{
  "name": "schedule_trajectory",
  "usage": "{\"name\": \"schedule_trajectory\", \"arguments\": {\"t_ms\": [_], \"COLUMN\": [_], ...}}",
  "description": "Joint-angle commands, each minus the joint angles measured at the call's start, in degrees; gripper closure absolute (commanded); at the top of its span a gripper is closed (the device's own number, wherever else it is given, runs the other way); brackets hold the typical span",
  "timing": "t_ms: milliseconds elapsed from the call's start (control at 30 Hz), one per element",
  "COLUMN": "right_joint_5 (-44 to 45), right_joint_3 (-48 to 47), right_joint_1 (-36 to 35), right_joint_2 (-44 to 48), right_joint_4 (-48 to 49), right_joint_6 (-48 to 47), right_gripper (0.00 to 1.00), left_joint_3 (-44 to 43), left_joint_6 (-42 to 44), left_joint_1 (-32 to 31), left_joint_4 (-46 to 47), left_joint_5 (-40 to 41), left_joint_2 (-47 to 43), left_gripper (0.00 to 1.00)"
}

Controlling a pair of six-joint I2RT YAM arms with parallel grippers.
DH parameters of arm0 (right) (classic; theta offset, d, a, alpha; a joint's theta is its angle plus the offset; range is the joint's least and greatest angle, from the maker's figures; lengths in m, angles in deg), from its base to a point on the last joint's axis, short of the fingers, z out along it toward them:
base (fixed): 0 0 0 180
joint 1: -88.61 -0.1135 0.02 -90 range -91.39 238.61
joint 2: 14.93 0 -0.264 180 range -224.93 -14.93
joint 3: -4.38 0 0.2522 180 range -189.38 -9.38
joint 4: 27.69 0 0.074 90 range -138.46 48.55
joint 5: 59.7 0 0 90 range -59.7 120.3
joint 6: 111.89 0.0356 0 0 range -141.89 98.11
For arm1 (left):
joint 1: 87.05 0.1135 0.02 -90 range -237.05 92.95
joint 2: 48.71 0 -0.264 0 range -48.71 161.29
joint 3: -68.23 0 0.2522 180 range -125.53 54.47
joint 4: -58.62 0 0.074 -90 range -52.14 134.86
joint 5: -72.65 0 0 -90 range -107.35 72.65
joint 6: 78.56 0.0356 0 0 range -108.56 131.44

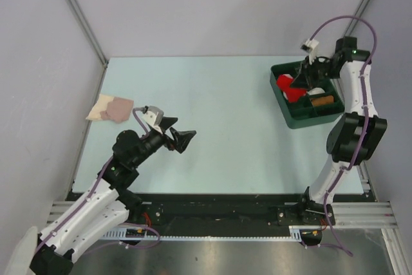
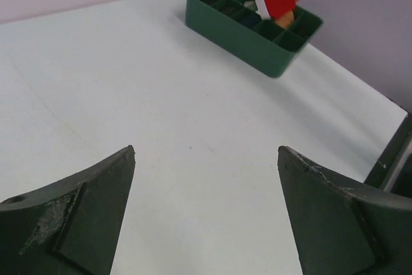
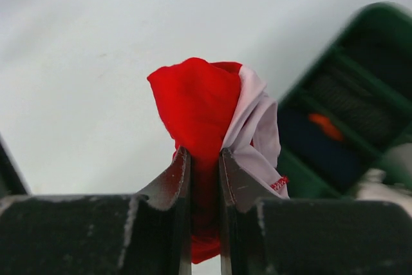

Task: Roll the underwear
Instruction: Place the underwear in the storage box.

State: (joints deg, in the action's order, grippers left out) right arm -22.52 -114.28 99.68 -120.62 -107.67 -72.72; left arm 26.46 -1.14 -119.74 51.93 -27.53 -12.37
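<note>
Two grippers are seen: the right gripper (image 3: 205, 159) is clamped on the red underwear (image 3: 199, 104), which is held bunched above the green bin (image 1: 288, 113) at the upper right of the overhead view. The left gripper (image 2: 206, 152) is held over the table (image 1: 225, 114), left of centre, with its fingers wide apart and nothing between them.

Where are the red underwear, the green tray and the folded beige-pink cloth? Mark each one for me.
red underwear (image 3: 196, 104), right wrist view, on the red part of the bunched fabric.
green tray (image 2: 233, 32), left wrist view, on its near outer wall.
folded beige-pink cloth (image 1: 111, 108), top external view, on its middle.
</note>
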Motion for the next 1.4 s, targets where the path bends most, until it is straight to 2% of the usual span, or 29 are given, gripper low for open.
{"name": "schedule_trajectory", "arguments": {"t_ms": [0,33,133,300,600,800,1000,1233,1367], "right_joint_5": [2.5,3.1,5.0,9.1,8.3,11.8,9.7,12.8,14.8], "right_joint_3": [-15.3,-19.3,-22.5,-22.5,-18.3,-13.2,-14.8,-13.8,-13.3], "right_joint_1": [3.7,4.1,5.7,5.5,4.5,3.3,4.3,3.7,2.6], "right_joint_2": [-10.9,-12.4,-15.6,-18.7,-19.8,-19.6,-19.2,-20.8,-22.9], "right_joint_4": [-12.1,-13.4,-13.5,-13.9,-17.4,-16.1,-18.2,-20.4,-20.7], "right_joint_6": [-7.3,-8.7,-15.2,-23.9,-38.0,-42.7,-45.9,-53.2,-54.6], "right_gripper": [0.99,0.99,0.98,0.98,0.97,0.97,0.96,0.89,0.89], "left_joint_3": [1.3,1.1,1.0,0.4,0.5,0.3,0.4,0.0,0.1], "left_joint_6": [-0.9,-1.0,-1.2,-1.0,-1.5,-1.8,-2.2,-2.2,-2.3], "left_joint_1": [0.5,0.5,0.5,0.5,0.5,0.5,0.5,0.4,0.5], "left_joint_4": [-2.9,-2.5,-2.0,-2.2,-2.1,-1.7,-1.8,-2.4,-2.7], "left_joint_5": [-5.9,-7.1,-8.5,-9.3,-9.4,-10.7,-10.9,-10.9,-10.7], "left_joint_2": [2.1,2.7,5.1,7.1,8.9,11.3,11.8,12.7,12.8], "left_gripper": [0.05,0.06,0.07,0.07,0.07,0.08,0.08,0.08,0.08]}}
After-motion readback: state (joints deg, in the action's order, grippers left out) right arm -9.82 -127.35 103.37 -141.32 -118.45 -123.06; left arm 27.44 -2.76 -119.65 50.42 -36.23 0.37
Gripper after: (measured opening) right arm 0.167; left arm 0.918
